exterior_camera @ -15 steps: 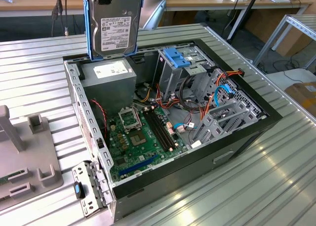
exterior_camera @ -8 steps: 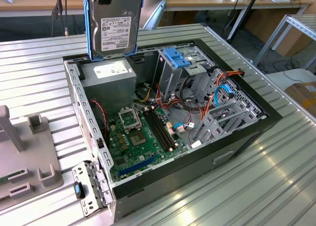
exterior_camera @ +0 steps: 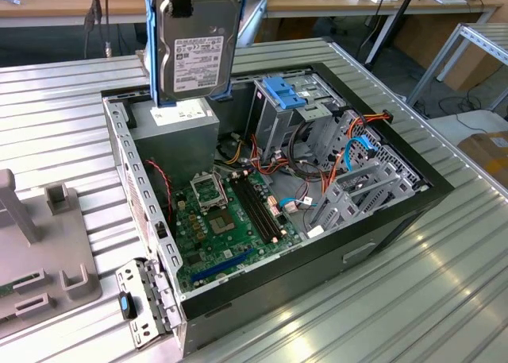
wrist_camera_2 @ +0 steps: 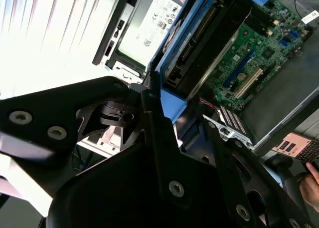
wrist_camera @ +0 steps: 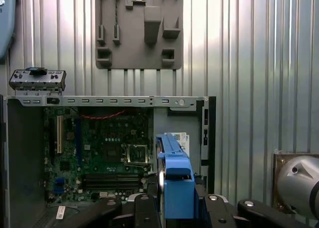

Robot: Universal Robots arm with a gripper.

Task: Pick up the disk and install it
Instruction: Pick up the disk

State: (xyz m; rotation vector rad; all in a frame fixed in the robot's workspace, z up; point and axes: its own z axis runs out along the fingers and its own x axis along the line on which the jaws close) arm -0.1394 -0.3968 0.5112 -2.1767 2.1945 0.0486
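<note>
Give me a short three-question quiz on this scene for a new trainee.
1. True or false: the disk lies flat inside the computer case.
2. What is the tool shut on? A) the disk B) a screwdriver C) nothing
3. Fill in: the carrier around the disk is coloured ____.

Key: 1 false, it hangs upright above the computer case; 2 A; 3 blue.
</note>
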